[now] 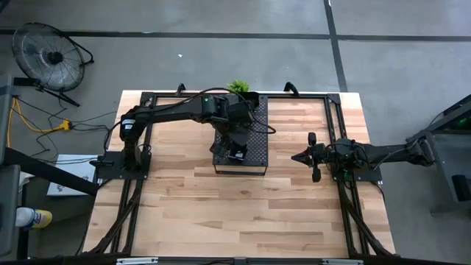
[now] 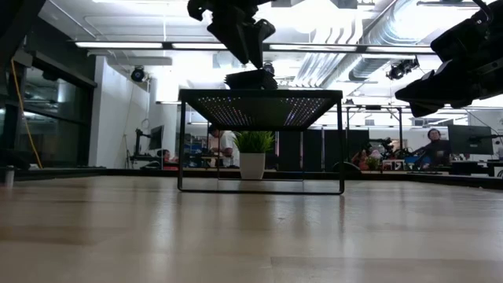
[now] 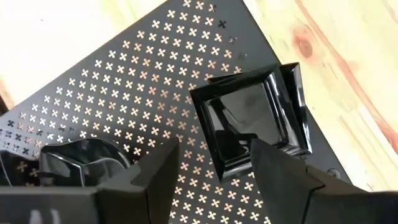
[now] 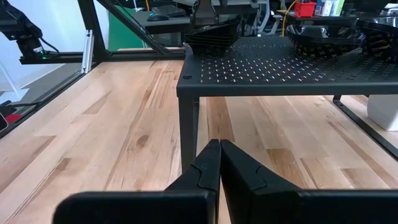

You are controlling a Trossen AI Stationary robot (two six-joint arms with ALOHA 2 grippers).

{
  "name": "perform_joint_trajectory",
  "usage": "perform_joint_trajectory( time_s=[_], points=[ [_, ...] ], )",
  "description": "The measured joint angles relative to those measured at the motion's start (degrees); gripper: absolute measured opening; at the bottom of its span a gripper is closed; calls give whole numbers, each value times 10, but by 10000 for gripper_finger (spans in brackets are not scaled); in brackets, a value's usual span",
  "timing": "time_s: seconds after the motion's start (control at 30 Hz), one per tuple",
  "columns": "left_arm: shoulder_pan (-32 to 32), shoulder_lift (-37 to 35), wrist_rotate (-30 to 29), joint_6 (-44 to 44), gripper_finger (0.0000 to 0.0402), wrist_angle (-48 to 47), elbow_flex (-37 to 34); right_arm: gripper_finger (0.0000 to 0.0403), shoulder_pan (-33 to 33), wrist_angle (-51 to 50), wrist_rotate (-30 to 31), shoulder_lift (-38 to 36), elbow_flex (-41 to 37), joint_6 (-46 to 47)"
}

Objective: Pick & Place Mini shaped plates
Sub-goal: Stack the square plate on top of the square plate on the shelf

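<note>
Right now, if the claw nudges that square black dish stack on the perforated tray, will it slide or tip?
The square dish stack looks glossy and rigid, so it would likely slide rather than bend. Its dishes already sit fanned askew, so the top one may shift. It sits near the tray corner, so it could slip off.

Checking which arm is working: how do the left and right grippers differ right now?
The left gripper is open, its dark fingers spread above a glossy black square mini plate on the dark perforated rectangular tray. The right gripper is shut, empty, low over the wooden table beside the tray. Both hold nothing.
</note>
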Motion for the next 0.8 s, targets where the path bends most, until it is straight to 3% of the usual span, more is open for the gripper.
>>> perform_joint_trajectory(
  time_s=[0.8],
  points=[
    [15,32,39,-7,193,14,0,5,0,0,0,0,0,0]
  ],
)
